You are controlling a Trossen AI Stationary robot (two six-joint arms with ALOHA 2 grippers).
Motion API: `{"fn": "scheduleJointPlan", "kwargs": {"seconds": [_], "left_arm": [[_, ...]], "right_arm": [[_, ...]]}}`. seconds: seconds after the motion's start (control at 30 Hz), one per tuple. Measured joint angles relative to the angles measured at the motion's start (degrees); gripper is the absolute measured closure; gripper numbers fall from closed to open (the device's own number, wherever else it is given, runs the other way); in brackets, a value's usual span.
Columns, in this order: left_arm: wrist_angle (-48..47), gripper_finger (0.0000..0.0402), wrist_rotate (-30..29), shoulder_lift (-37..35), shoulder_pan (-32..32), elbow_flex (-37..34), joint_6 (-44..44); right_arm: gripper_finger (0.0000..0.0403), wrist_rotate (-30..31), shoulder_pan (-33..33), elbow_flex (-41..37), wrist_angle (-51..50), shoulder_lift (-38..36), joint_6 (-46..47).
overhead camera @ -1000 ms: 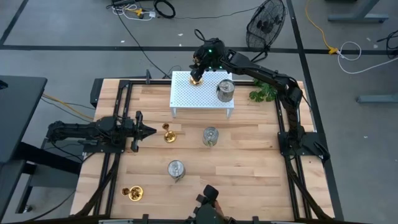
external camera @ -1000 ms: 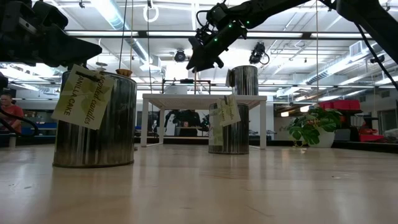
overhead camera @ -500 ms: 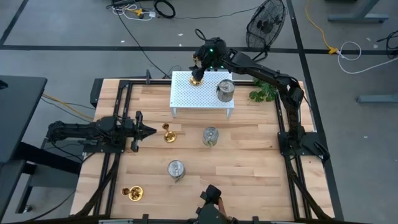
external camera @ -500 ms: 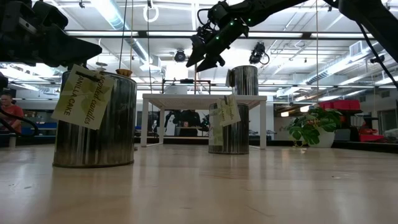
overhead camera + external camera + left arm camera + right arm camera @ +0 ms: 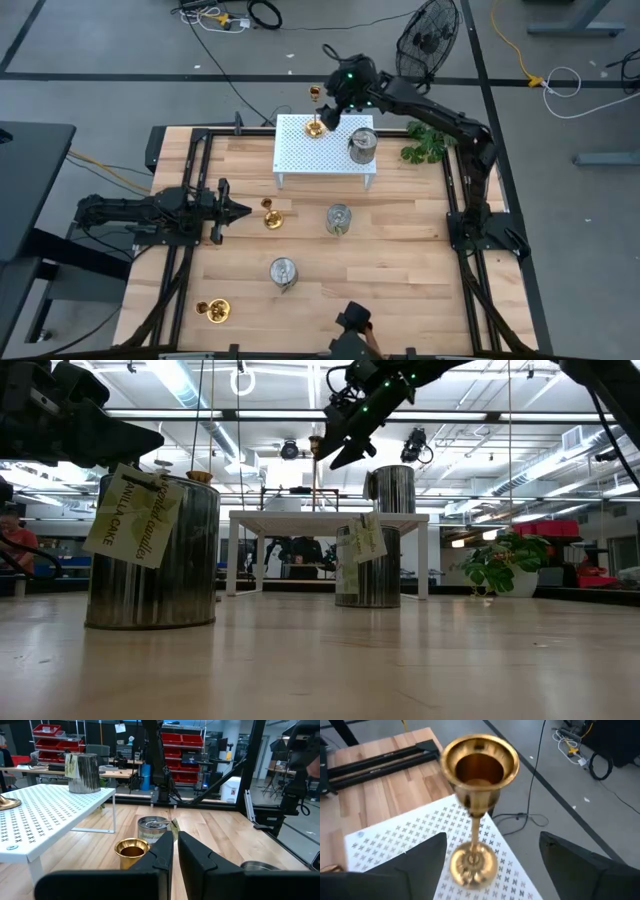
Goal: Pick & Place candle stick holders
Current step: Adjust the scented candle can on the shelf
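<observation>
A tall gold candle stick holder (image 5: pixel 476 780) stands upright on its round base near the far edge, a little left of centre, of the white perforated rack (image 5: pixel 325 152). My right gripper (image 5: pixel 334 108) hovers open beside and above it, one finger on each side of the stem (image 5: pixel 476 827), clear of it. A silver holder (image 5: pixel 362 146) stands on the rack too. On the table are a gold holder (image 5: pixel 270 213), two silver ones (image 5: pixel 339 218) (image 5: pixel 283 272) and another gold one (image 5: pixel 212 311). My left gripper (image 5: pixel 243 210) waits shut at the table's left.
A green plant (image 5: pixel 425 150) sits right of the rack, at the table's far right. Black frame rails (image 5: pixel 200 170) run along the table's edges. Bare wood lies between the rack and the near edge, around the loose holders.
My right gripper has opened, letting go of the tall gold holder, and has drawn back upward and a little toward the table's right edge. The holder stays upright on the rack where it was set.
</observation>
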Motion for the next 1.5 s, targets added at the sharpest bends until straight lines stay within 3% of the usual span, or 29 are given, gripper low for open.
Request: {"fn": "scheduleJointPlan", "kwargs": {"seconds": [0.37, 0.63, 1.13, 1.5], "left_arm": [[0.02, 0.0369, 0.0, 0.0, -0.02, 0.0, 0.0], [0.0, 0.0369, 0.0, 0.0, 0.0, -0.01, 0.0], [0.02, 0.0369, 0.0, 0.0, -0.02, -0.01, 0.01], [0.02, 0.0369, 0.0, 0.0, 0.0, 0.0, 0.0]], "right_arm": [[0.0143, -0.71, -0.04, 0.0, -10.38, -4.41, -4.09], [0.0225, -5.56, -0.84, 0.0, -18.62, -4.58, -4.7], [0.0392, -5.61, -3.16, 0.0, -24.41, -6.92, -5.59], [0.04, -8.88, -5.18, 0.0, -31.0, -6.92, -6.23]]}}
